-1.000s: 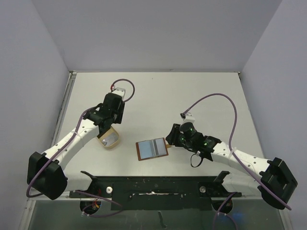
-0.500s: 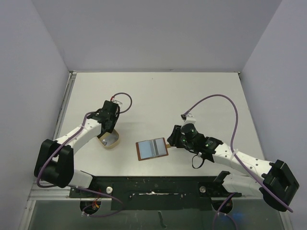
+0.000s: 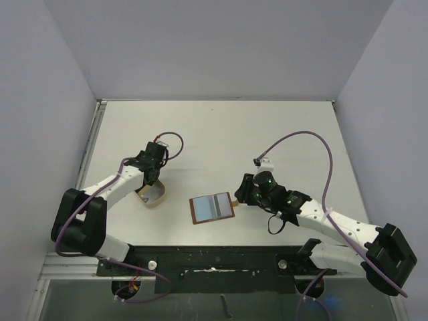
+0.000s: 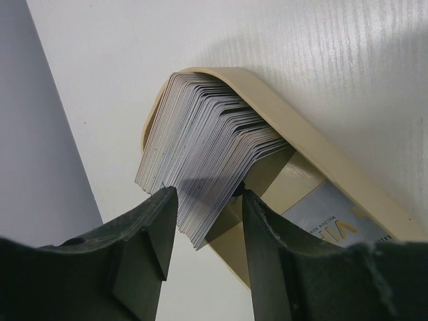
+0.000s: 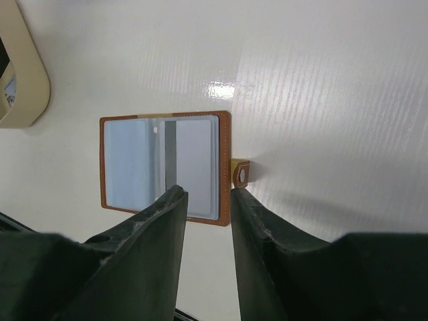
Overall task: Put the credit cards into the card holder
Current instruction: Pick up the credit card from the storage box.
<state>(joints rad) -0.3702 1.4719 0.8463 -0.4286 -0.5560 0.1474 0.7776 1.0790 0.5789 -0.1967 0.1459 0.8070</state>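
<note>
The left claw [image 4: 206, 200] has dropped down around the credit cards [image 4: 200, 134].

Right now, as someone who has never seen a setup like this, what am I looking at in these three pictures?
You are looking at two robot arms bolted to the near edge of a white table. The wide picture comes from a fixed camera above and behind them. The other two come from a small camera on each wrist, so the dark prongs at the bottom are that arm's own fingers. On the table stand a tan dish packed with a fanned stack of credit cards and a brown card holder, lying open with its pale blue inside up. The left gripper straddles a corner of the card stack; whether it is squeezing, I cannot tell. The right gripper stands open at the holder's edge, beside its snap tab; nothing is lifted.
</note>
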